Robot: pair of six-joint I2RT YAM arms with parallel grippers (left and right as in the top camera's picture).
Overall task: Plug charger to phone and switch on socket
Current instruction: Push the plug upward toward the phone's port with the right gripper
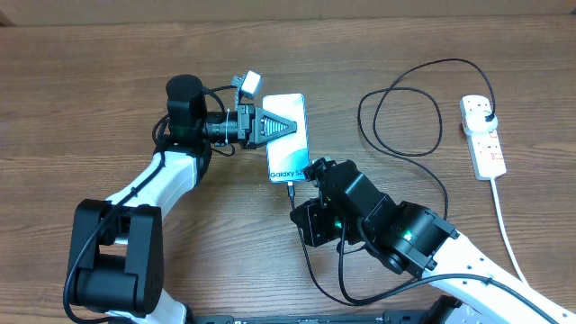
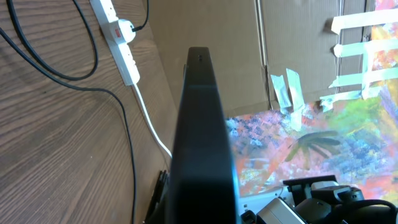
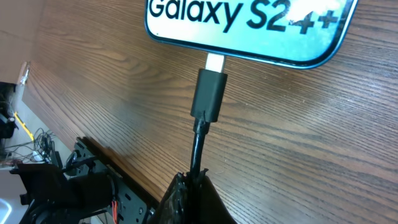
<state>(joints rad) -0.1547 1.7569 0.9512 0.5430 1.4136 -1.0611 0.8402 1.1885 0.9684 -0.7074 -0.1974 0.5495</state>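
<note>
The phone is held above the table in your closed left gripper. Your right gripper clamps the charger; its tip meets the phone's port with metal showing. 2 steps likely remain: full seating, then switching the socket, well to the right.

Findings, non-task items only.

1. Table: brown wood-grain top running from left to right across the whole overhead view. The grain is sound where visible, with no marks noted.

2. Cardboard: plain brown board standing upright just beyond the table's edge, with a vertical seam in it.

3. Sheet: multicoloured, blotched in pink, blue, orange and green. It sits against the cardboard.

4. Tape: pale strips, several crossing, at the sheet's edge. Shorter curled pieces are on the cardboard nearby.

5. Wires: thin tangle off the table's edge, blurred.
</note>
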